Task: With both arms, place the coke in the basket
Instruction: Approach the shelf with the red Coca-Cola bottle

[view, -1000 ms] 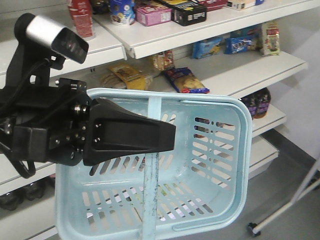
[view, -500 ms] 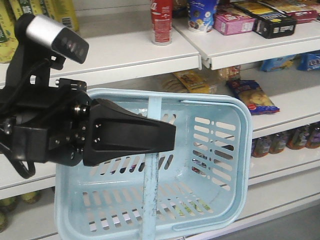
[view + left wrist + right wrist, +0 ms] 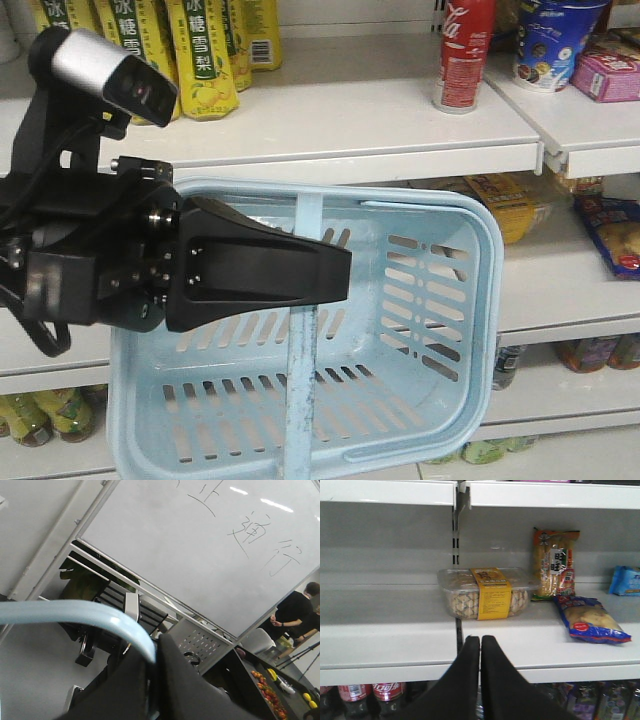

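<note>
**Front view.** The left end effector [image 3: 345, 270] carries the basket [image 3: 488, 250] in front of the shelves and is closed on its flat handle [image 3: 302, 400]. The basket hangs tilted with its mouth toward the camera, and nothing is inside. A red container [image 3: 465, 50] with white script stands on the upper shelf [image 3: 350, 150], above and to the right of the basket. It is cropped, so I cannot tell if it is the bottle wanted. Yellow bottles [image 3: 205, 50] stand well to its left.

**Left wrist view.** The pale blue handle [image 3: 75, 611] curves in and ends between the black fingers [image 3: 185, 680], so the clamp looks sound. A whiteboard, chairs, a person and a table with fruit show behind, and no shelves.

**Right wrist view.** The right end effector [image 3: 480, 642] is closed, with its fingers pressed together and nothing between them. It points at the middle shelf [image 3: 390, 645], which holds a clear tub [image 3: 490, 592] and a snack bag [image 3: 590, 622]. The coke [image 3: 385, 694], dark bottles with red labels, stands on the shelf below. It is low and to the left of the fingertips, and the shelf edge hides part of it.

**Judgement.** The step in hand is the base's move along the shelves, ahead of the right arm's reach for the coke while the left arm holds the basket.
- The fingers should open before the approach.
- The arm should drop below the shelf lip and shift left.
- It should come in level at the label band of one bottle, clear of that bottle's neighbours.
- The basket hangs from one narrow grip and will likely swing under load. The bottle should be set down near the handle line, not dropped.
</note>
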